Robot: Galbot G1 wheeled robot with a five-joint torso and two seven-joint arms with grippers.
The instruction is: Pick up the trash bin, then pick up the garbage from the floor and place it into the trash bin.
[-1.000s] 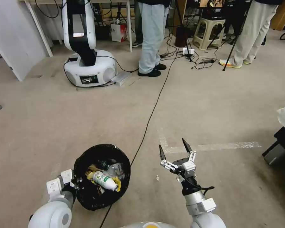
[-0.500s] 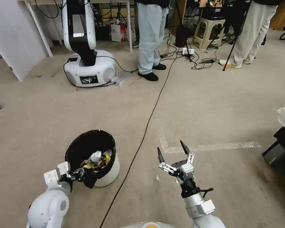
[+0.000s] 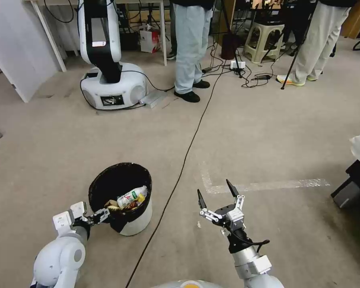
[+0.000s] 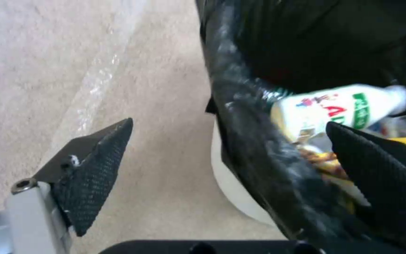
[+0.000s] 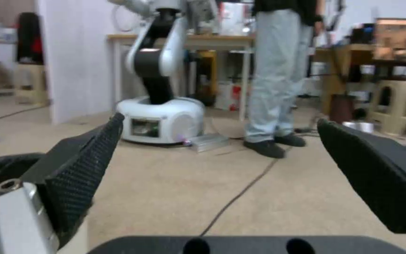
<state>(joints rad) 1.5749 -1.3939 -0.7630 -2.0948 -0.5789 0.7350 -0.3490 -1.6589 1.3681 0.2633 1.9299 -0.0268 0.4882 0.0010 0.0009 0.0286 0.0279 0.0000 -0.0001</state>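
The trash bin (image 3: 138,218), white with a black bag over its rim, stands upright on the carpet to my front left. Inside lies garbage: a green-and-white-labelled bottle (image 3: 133,196) (image 4: 339,109) on yellow wrappers (image 4: 320,158). My left gripper (image 3: 100,216) (image 4: 229,123) is open at the bin's near rim (image 4: 240,116). One of its fingers (image 4: 95,169) is outside the bin and the other hangs over the contents. My right gripper (image 3: 216,196) (image 5: 219,120) is open and holds nothing, raised over bare carpet to the right of the bin.
A black cable (image 3: 184,160) runs across the floor just right of the bin. White tape marks (image 3: 268,185) lie ahead on the right. Another robot's white base (image 3: 114,86), people's legs and a stool (image 3: 264,40) stand farther off. Dark furniture (image 3: 354,186) sits at the right edge.
The bin went from tilted toward me and lifted to standing upright on the carpet. My left gripper has opened off its rim. The right gripper sank slightly.
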